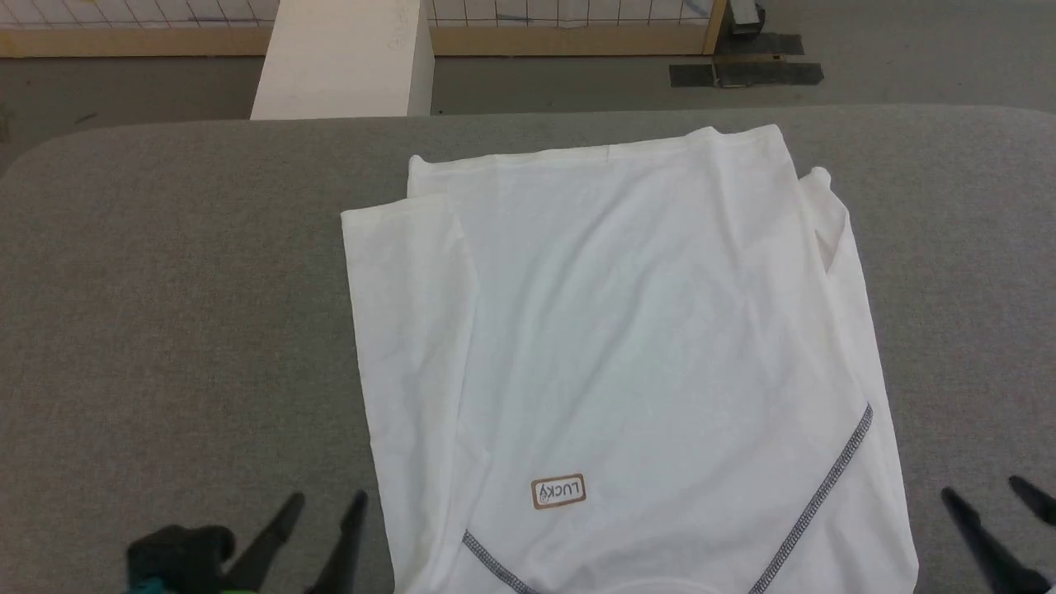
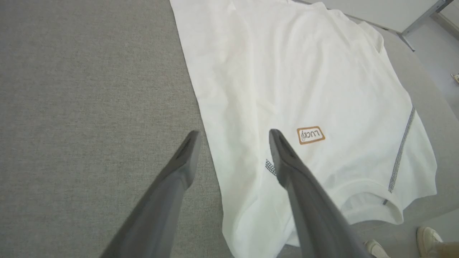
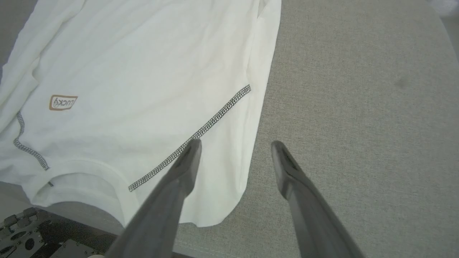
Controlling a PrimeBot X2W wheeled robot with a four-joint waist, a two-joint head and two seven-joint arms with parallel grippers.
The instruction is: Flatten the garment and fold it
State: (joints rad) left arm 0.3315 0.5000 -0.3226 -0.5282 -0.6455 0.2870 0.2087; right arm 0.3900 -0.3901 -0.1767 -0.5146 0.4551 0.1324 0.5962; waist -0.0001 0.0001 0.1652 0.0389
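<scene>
Both the left pincer (image 1: 328,497) and right pincer (image 1: 982,487) hang wide open and empty, flanking the garment (image 1: 627,330), flat on the tabletop (image 1: 165,289) with sides folded in, collar nearest, probably lined up for the next fold.

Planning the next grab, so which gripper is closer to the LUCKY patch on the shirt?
Left. The left gripper sits just beside the garment, a short way from the LUCKY patch; the right gripper is beyond the opposite edge, farther off.

Thin, smooth white cloth garment (image 1: 627,330) lies on a matt, coarse-woven grey fabric table (image 1: 165,289)
</scene>
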